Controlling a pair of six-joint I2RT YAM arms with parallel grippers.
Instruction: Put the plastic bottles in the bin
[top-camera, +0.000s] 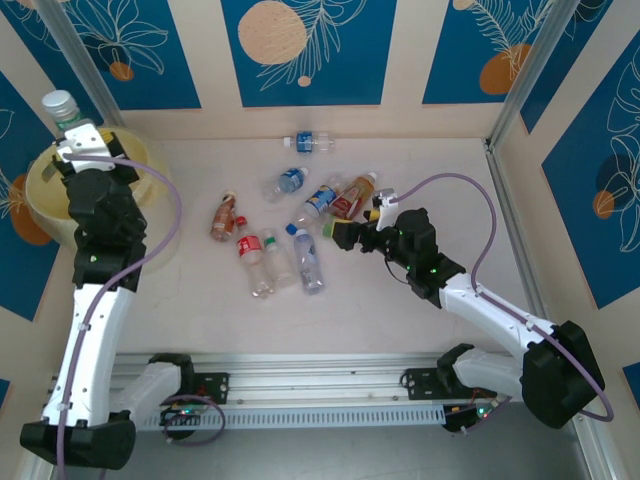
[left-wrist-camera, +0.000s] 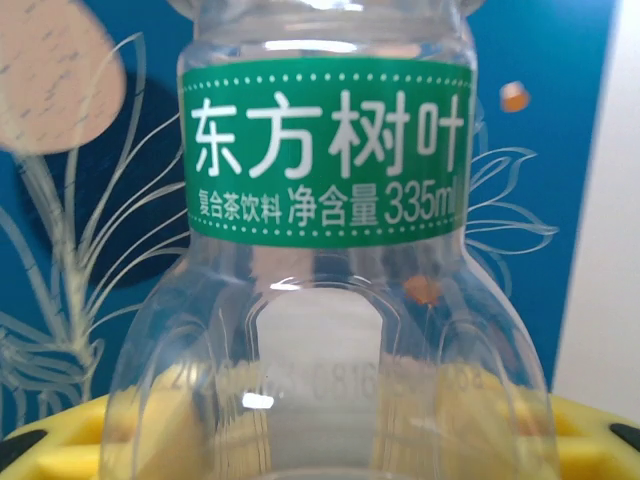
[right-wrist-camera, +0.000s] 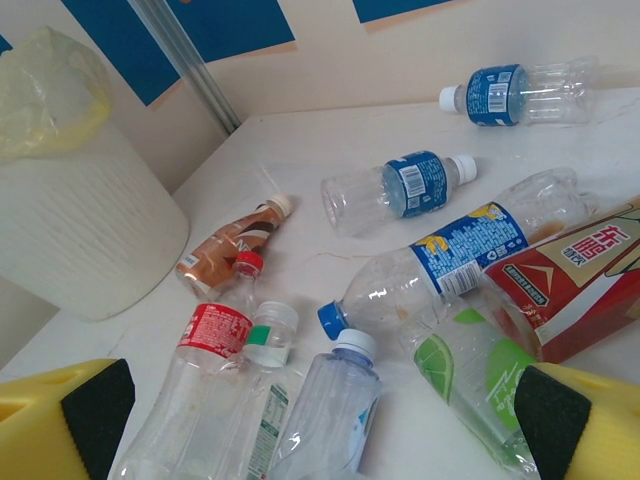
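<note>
My left gripper (top-camera: 77, 138) is pinching the green-labelled bottle (top-camera: 63, 112) below its label, upright, white cap on top; in the top view it stands over the far side of the bin (top-camera: 38, 192); my own arm covers much of the bin's mouth, so I cannot tell what lies inside. From the left wrist the green-labelled bottle (left-wrist-camera: 325, 300) is so close that its cap and base are cut off; my yellow fingers (left-wrist-camera: 55, 450) show at the bottom corners, partly through the clear plastic, pressed to either side.

My right gripper (top-camera: 358, 222) is spread wide and holds nothing; it hangs at the right edge of the plastic bottles (top-camera: 285, 235) lying on the table (top-camera: 200, 320), well apart from the bin. From the right wrist the right gripper (right-wrist-camera: 320, 430) has its black pads (right-wrist-camera: 95, 410) at the two bottom corners; a lime-labelled bottle (right-wrist-camera: 465, 370) and a white-capped clear bottle (right-wrist-camera: 335, 405) lie between them; whether a pad touches either I cannot tell. Beyond lie a red-labelled bottle (right-wrist-camera: 205, 335), a brown bottle (right-wrist-camera: 235, 240), a blue-capped bottle (right-wrist-camera: 440, 260), a red-and-orange bottle (right-wrist-camera: 565, 285) cut off at the right edge, a blue-labelled bottle (right-wrist-camera: 400, 185), and a far blue-labelled bottle (right-wrist-camera: 510, 95) alone by the wall. The bin (right-wrist-camera: 85, 230) stands at the left, cut off by the edge, its liner (right-wrist-camera: 45, 80) bunched over the rim.
</note>
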